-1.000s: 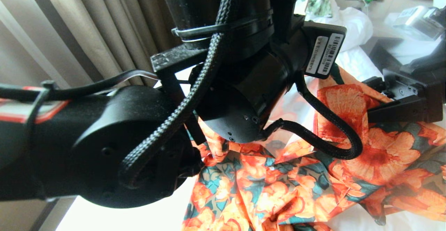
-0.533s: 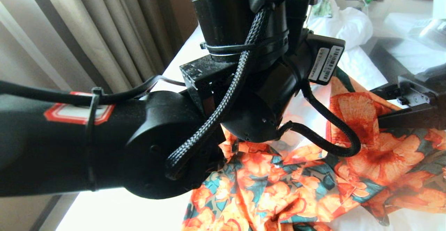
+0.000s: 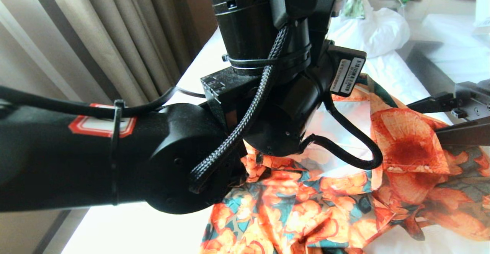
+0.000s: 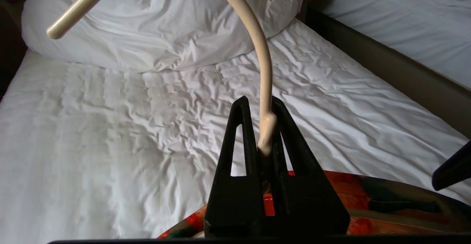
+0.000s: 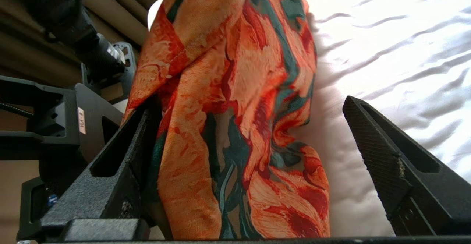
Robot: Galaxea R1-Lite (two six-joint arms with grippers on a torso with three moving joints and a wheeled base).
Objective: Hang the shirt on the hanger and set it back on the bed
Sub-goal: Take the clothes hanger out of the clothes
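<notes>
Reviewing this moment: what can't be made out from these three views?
- Hanger: triangle hidden under the shirt and behind the left hand; its hook runs off the left wrist view's edge.
- Left hand: blocked by its own arm in the head view.
- Right hand: whether the near finger touches cloth.

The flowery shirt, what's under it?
Under the shirt lies the bed with its wrinkled white sheet. The left hand grips the hanger by its hook; its lower part is hidden.
</notes>
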